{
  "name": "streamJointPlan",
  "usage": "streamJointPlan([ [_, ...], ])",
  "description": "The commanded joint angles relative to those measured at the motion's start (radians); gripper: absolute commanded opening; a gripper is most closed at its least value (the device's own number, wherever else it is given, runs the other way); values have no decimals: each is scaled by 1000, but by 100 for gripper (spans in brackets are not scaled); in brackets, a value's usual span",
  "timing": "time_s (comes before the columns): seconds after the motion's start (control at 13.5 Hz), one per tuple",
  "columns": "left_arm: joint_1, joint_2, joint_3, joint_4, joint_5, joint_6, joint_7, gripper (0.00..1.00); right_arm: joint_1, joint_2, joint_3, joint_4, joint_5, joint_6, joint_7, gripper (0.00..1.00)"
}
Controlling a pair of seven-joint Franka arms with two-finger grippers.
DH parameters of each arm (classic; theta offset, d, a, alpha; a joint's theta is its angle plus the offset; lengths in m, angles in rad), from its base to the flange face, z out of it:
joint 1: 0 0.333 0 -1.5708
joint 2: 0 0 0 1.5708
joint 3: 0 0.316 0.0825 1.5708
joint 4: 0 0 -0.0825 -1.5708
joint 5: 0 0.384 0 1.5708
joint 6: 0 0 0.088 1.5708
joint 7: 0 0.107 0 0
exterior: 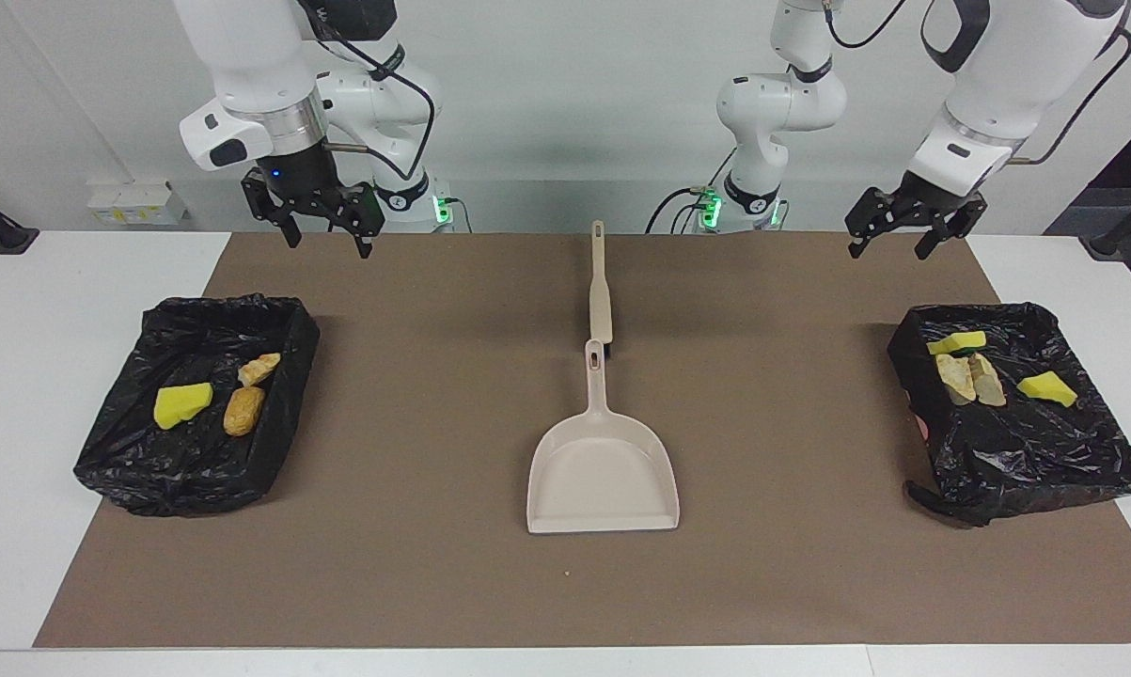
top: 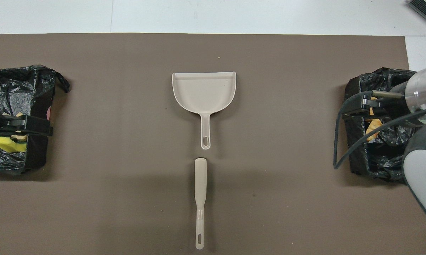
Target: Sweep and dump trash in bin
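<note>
Hanging empty with fingers spread wide, the left gripper [exterior: 899, 229] and right gripper [exterior: 325, 219] each hover above black-lined bins [exterior: 1091, 461] already holding the yellow and tan foam trash [exterior: 971, 376]; descending could snag a liner.

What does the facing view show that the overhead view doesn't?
Only the facing view: both arms raised, left gripper and right gripper open and empty, high above the bins; all seven trash scraps in full, three in one bin, four in the other bin.
Only the overhead view: the dustpan and brush seen from straight above.
Both: dustpan and brush end to end at mid-mat, trash in black-lined bins at each end.
</note>
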Motion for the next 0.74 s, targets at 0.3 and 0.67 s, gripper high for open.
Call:
streamJointPlan([
  [0.3,24,-17,-10,5,1,7,10,100,-16,-19,7,-25,24,27,-35,100],
  [0.67,24,-17,-10,7,3,-12,13,100,-19,-19,7,-25,24,25,-35,100],
])
